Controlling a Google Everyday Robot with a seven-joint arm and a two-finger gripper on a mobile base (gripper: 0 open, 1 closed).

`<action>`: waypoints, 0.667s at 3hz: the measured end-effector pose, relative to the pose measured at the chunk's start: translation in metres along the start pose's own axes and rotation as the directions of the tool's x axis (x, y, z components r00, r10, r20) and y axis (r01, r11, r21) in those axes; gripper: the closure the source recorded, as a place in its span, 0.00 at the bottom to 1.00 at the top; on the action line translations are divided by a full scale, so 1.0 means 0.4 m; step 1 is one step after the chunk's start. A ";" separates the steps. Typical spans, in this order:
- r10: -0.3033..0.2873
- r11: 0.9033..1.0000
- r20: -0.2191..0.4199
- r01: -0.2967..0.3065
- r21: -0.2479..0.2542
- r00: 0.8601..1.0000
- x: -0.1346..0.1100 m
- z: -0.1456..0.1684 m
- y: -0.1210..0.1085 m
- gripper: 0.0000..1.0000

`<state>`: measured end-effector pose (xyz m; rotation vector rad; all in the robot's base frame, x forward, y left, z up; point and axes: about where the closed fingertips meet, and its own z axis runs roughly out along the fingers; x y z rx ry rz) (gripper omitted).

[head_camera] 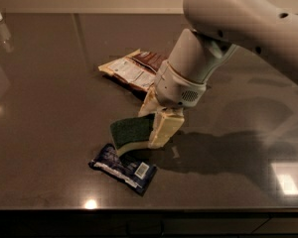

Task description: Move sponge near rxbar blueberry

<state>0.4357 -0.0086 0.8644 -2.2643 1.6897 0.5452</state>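
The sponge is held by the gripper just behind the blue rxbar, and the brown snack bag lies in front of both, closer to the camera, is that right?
Not quite. The camera view shows the brown snack bag behind both, farther from the camera. The gripper does hold the sponge just behind the blue rxbar.

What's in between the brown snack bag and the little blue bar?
The sponge, held in the gripper, is there. It is close to the rxbar blueberry and farther from the snack bag. The camera view shows it.
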 end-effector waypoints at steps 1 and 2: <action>-0.002 1.000 -0.001 0.002 0.003 1.000 -0.003 -0.001 0.000 0.00; -0.002 1.000 -0.001 0.002 0.003 1.000 -0.003 -0.001 0.000 0.00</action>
